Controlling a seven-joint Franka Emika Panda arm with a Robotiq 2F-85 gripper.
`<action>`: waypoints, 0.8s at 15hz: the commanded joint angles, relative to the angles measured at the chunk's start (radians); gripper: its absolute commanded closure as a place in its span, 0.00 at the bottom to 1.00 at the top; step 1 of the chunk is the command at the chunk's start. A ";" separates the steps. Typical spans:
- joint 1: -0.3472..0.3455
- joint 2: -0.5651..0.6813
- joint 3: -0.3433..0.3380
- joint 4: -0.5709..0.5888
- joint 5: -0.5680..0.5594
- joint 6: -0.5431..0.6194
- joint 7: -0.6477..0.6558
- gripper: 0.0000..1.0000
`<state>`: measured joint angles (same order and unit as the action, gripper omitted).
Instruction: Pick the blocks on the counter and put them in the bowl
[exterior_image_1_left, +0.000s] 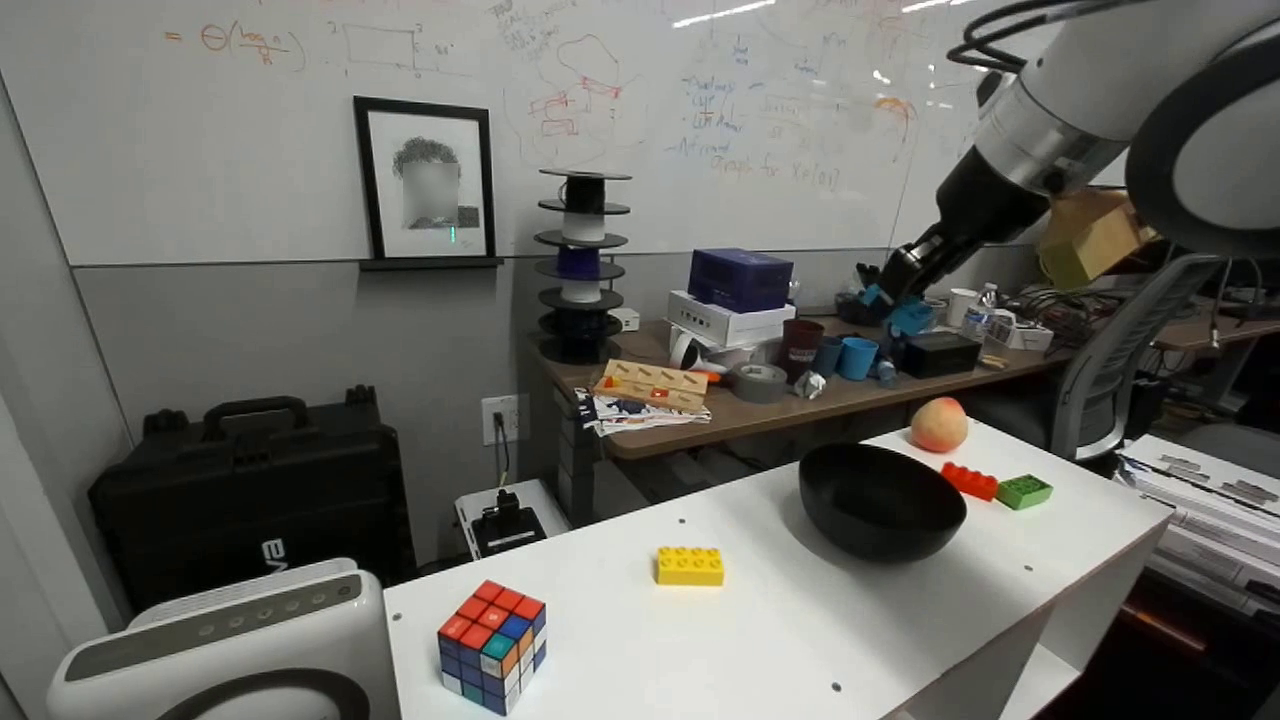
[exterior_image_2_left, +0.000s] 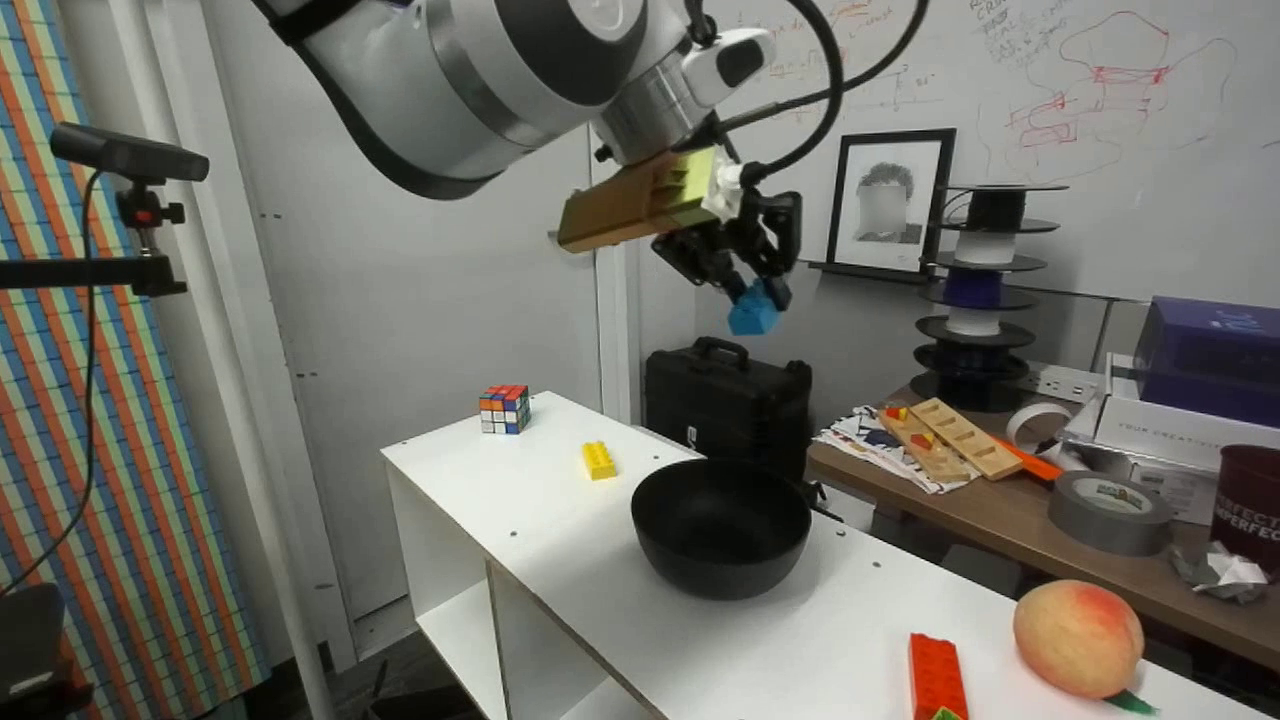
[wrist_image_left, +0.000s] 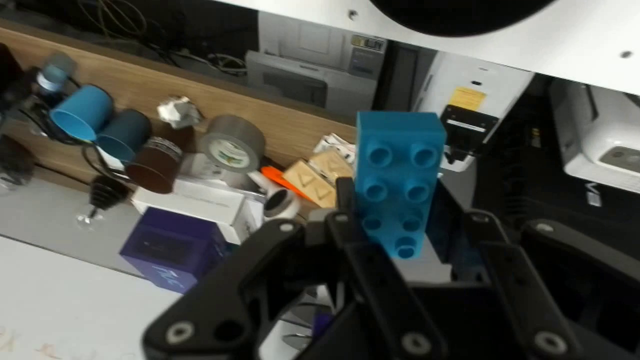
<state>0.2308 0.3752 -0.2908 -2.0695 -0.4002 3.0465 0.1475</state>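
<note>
One blue block (wrist_image_left: 397, 165) is pinched by its sides in our gripper (wrist_image_left: 392, 197), high off the counter (exterior_image_1_left: 780, 630); it hangs roughly over the bowl (exterior_image_1_left: 850, 520), as far as both exterior views let us judge. We see the yellow block (exterior_image_1_left: 690, 568) lying between the cube (exterior_image_1_left: 493, 645) and the bowl, and on the bowl's other side the red block (exterior_image_1_left: 969, 482) with the green block (exterior_image_1_left: 1024, 491) just beside it, near the peach (exterior_image_1_left: 939, 425).

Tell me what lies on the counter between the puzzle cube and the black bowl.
The yellow block lies on the counter between the puzzle cube and the black bowl, touching neither, as both exterior views show.
</note>
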 joint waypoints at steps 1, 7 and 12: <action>0.057 0.072 -0.098 0.040 -0.008 -0.024 0.117 0.88; -0.083 0.165 0.100 0.053 0.188 -0.111 0.042 0.88; -0.081 0.230 0.097 0.102 0.214 -0.101 0.043 0.45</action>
<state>0.1524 0.5730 -0.1963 -2.0209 -0.2089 2.9507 0.2145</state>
